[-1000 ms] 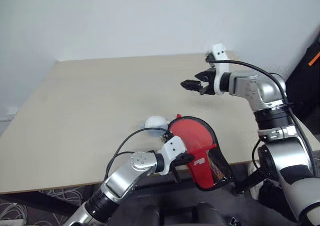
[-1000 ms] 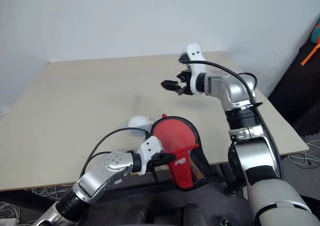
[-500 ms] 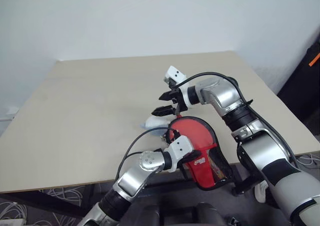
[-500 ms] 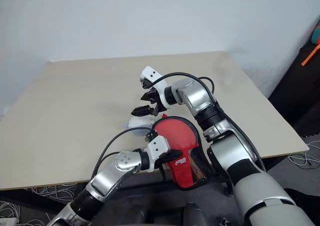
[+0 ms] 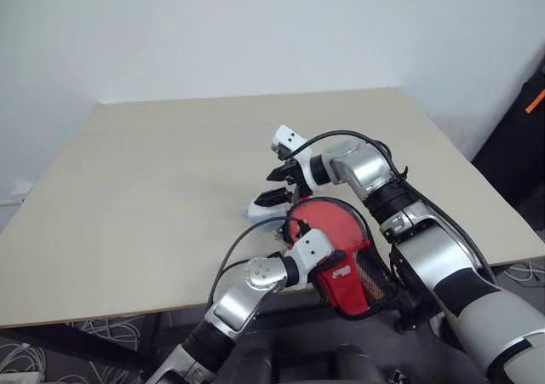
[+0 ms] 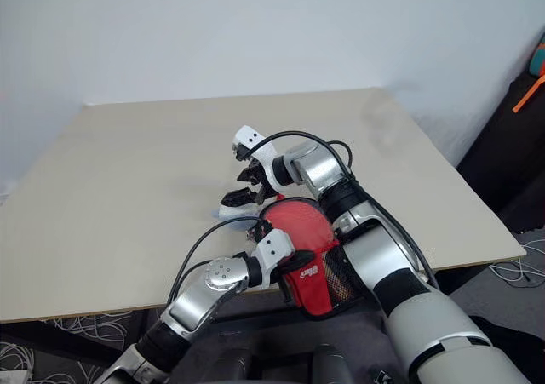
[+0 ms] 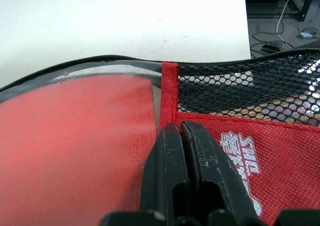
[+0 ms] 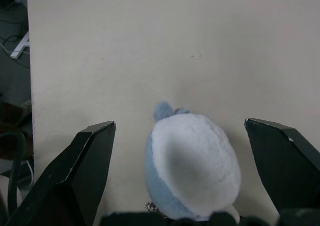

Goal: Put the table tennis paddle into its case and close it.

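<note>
The left end effector (image 7: 182, 151) is pinching the red panel of the case (image 5: 345, 260), low and right of centre at the surface's (image 5: 153, 171) near edge, while the right end effector (image 5: 279, 186), fingers spread wide, hovers just above it over a white-and-blue plush lump (image 8: 192, 173). Risk here: I'd say those open fingers could snag the plush instead of the case rim, or nudge the case off the edge. Pale bare wood surface, plain white wall behind, cables on the floor.

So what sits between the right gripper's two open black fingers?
A small white and pale-blue plush lump lying on the beige table, seen in the right wrist view; the fingers stand apart from it.
</note>
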Available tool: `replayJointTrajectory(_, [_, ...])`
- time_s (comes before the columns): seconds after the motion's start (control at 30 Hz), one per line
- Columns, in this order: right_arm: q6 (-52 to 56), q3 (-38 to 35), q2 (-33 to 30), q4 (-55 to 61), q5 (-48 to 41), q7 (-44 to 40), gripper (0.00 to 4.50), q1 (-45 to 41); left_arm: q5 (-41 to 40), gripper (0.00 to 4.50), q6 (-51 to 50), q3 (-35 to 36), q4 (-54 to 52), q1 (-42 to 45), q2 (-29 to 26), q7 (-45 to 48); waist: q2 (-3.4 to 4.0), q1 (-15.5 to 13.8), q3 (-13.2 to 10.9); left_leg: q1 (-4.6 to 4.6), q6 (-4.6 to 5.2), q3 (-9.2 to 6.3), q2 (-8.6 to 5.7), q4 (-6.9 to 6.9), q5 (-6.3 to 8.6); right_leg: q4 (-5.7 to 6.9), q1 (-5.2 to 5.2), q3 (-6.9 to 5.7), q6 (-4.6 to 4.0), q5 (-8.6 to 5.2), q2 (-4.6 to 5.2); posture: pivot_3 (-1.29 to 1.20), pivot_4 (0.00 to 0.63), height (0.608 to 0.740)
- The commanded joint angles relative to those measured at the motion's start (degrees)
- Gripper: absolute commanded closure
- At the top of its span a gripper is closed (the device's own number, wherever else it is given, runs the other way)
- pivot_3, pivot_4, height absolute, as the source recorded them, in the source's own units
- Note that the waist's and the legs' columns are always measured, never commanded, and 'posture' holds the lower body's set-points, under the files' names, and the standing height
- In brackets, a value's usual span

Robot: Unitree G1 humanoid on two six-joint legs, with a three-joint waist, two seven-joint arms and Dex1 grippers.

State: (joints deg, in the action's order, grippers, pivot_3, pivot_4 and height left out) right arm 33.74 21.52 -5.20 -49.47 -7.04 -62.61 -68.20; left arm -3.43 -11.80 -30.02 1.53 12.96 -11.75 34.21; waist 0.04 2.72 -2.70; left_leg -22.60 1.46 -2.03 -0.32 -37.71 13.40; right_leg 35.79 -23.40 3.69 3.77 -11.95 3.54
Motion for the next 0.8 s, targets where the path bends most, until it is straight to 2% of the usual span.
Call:
replayJointTrajectory(0.03, [-3.2,-1.6,1.3,-3.0,1.3,-0.2,0.00,-3.5,1.7,4.45,-0.3,0.9,2.3,0.2,0.0,-0.4,0.00,0.0,0.0,0.00,0.00,-0.01,0.00,-0.02,0.00,0.01,0.00,-0.01,0.00,0.00,0.00,0.00,0.000,0.740])
replayJointTrajectory(0.27, [-9.2,-0.3,4.4,-12.4,6.9,1.0,0.00,-5.3,1.8,4.45,-1.0,1.4,1.7,-0.3,0.0,-0.3,0.01,0.0,0.0,0.00,-0.01,-0.04,-0.01,-0.05,0.00,0.03,0.03,-0.03,0.01,0.00,0.00,0.00,0.000,0.740])
replayJointTrajectory(0.7, [-14.6,-1.3,7.9,-19.9,13.5,3.4,0.00,-5.6,1.7,4.45,-2.1,2.5,1.9,-0.3,-0.3,-0.4,0.02,0.3,0.0,0.02,-0.02,-0.06,0.00,-0.06,0.00,0.10,0.02,-0.03,0.00,0.00,-0.03,0.00,0.000,0.740])
replayJointTrajectory(0.8, [-14.6,-2.1,8.3,-20.5,13.7,4.2,0.57,-5.6,1.6,4.50,-2.6,2.7,1.9,-0.2,-0.4,-0.2,0.02,0.3,0.0,0.03,-0.01,-0.06,0.01,-0.06,0.00,0.12,0.02,-0.02,0.00,0.01,-0.04,0.00,0.000,0.740])
